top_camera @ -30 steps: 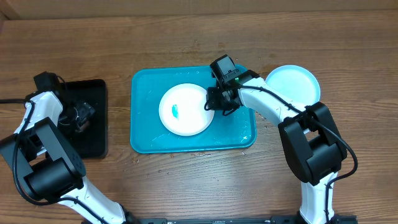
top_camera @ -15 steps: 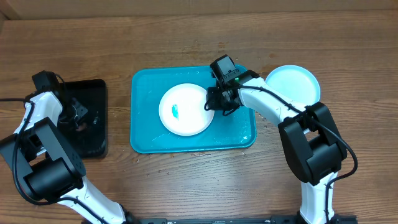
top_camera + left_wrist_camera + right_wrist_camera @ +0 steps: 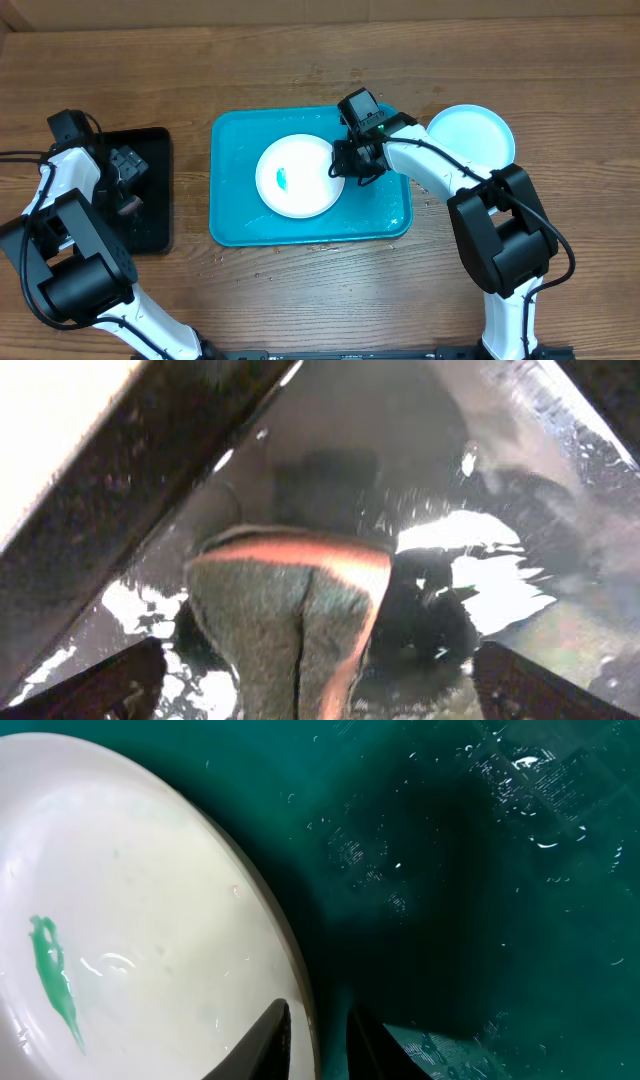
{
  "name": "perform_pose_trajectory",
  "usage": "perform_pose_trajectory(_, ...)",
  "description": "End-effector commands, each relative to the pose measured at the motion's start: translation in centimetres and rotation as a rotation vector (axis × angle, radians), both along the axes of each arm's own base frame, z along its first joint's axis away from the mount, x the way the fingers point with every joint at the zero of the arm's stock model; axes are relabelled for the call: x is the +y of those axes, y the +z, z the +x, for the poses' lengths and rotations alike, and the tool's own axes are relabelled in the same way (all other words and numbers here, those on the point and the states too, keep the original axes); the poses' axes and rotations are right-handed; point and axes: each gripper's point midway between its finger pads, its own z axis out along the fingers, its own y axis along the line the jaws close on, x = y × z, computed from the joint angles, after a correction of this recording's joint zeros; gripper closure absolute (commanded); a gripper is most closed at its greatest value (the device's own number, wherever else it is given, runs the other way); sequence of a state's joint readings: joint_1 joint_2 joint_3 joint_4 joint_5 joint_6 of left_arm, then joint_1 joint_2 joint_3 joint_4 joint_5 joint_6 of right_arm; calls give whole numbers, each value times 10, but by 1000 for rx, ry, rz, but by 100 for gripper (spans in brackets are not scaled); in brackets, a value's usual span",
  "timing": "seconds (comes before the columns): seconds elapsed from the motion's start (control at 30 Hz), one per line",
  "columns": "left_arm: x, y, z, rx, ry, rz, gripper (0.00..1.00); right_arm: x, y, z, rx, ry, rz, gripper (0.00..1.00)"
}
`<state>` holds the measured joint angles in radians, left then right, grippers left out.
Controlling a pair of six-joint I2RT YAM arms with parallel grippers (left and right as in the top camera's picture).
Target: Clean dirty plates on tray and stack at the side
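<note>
The right gripper (image 3: 318, 1035) straddled the right rim of the white plate (image 3: 295, 178), which lay on the blue tray (image 3: 232, 225). The left gripper (image 3: 325, 690) hung with fingers wide over a sponge (image 3: 285, 615) in the black tray (image 3: 152, 228).

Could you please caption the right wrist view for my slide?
Right gripper straddles the rim of the green-smeared white plate on the wet turquoise tray.

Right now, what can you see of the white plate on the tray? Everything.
The white plate is round, shallow, glossy and plastic-looking, lying flat in the middle of the wet turquoise tray. One green smear sits left of centre. The right gripper straddles its right rim, one finger inside, one outside; clamping unclear.
</note>
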<state>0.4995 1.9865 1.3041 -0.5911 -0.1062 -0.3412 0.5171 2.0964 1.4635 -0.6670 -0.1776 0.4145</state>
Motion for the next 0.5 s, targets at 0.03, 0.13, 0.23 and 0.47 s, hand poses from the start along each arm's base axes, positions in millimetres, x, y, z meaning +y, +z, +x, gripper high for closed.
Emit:
perform_pose_trajectory(0.03, 8, 2, 5, -17, -10, 27, 27, -1, 1, -1, -3, 2, -5, 79)
perform_pose_trajectory(0.13, 10, 2, 8, -29, -13, 34, 27, -1, 1, -1, -1, 2, -6, 79)
perform_pose_trajectory(0.23, 10, -2, 8, -23, -13, 31, 12, -1, 1, -1, -1, 2, -6, 79)
perform_pose_trajectory(0.47, 7, -7, 5, -6, -25, 20, 96, -1, 1, -1, -2, 2, -6, 79)
